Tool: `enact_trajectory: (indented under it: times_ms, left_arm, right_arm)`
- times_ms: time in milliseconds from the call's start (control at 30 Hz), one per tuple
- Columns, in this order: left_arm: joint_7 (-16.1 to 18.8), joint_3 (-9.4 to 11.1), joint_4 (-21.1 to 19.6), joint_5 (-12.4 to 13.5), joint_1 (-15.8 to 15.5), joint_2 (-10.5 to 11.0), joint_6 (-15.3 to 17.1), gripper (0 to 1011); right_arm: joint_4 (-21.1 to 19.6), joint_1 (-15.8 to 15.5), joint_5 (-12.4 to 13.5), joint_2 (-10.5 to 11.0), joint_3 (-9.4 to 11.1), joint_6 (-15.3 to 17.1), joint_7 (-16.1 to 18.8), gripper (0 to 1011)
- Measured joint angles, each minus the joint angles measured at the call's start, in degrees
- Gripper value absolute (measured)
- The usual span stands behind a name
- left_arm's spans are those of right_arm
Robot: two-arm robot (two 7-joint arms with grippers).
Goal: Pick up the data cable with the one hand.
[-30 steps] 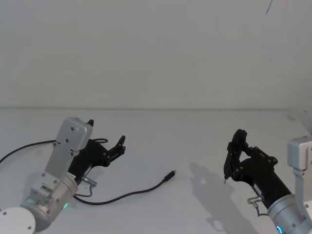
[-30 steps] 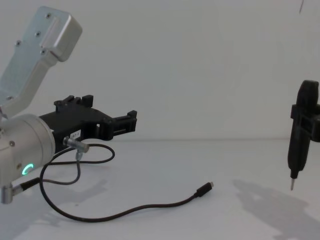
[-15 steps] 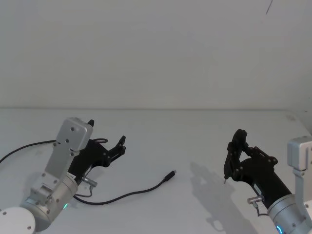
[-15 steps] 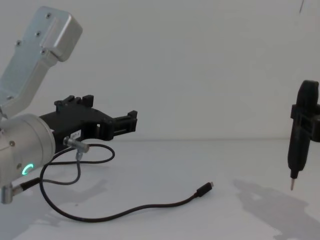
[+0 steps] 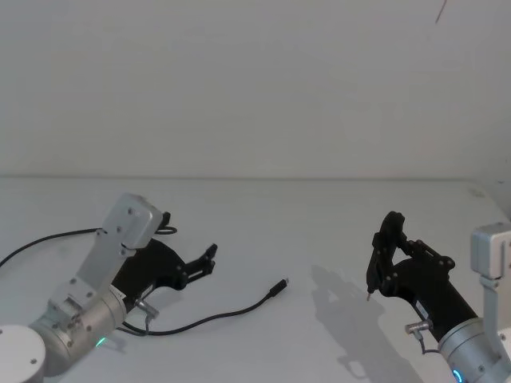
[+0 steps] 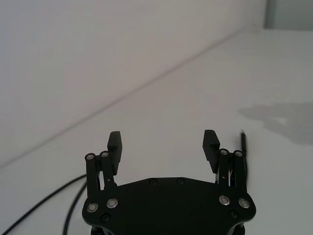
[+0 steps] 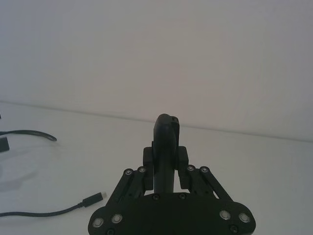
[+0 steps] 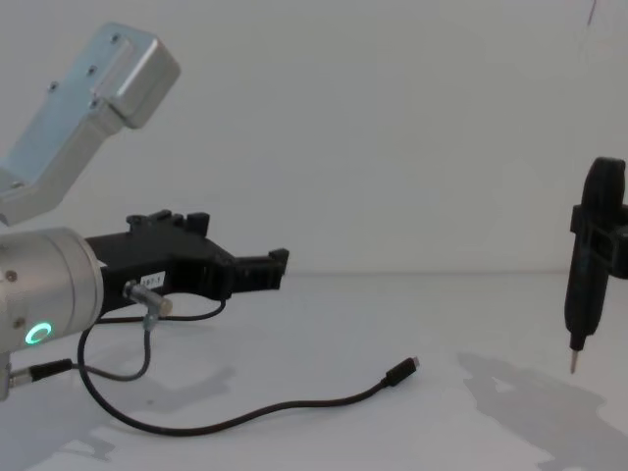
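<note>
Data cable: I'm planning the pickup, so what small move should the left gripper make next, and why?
Probably ease the left gripper down and forward onto the data cable: it hovers open above the table, touching nothing, while the cable lies flat below and ahead. The right gripper, shut on a pointed tool, sits aside.

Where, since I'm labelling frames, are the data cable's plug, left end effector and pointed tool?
data cable (image 8: 400,372), chest view, on its plug.
left end effector (image 6: 163,142), left wrist view, midway between fingertips.
pointed tool (image 8: 581,304), chest view, on its shaft.

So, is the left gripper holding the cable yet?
No, the left gripper is open and the data cable lies loose on the table.
</note>
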Motion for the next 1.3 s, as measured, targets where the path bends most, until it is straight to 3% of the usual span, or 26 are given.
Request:
enact_trajectory:
  times_ms: [300,500,733,1300]
  left_arm:
    - [-7.63,1.34,-0.72,-2.06,-2.5,2.88,7.31,1001]
    - [-13.66,3.27,0.15,-2.79,-6.0,4.55,13.37,1001]
    - [-18.04,5.38,2.48,-2.83,-9.8,5.08,17.6,1001]
    - [-23.51,8.05,5.91,-2.78,-14.62,5.34,21.0,1001]
  right_arm:
    - [0.0,0.0,0.0,0.0,0.0,0.0,0.0,279]
    - [0.0,0.0,0.0,0.0,0.0,0.0,0.0,279]
    - [0.0,0.0,0.0,0.0,0.0,0.0,0.0,279]
    - [0.0,0.0,0.0,0.0,0.0,0.0,0.0,279]
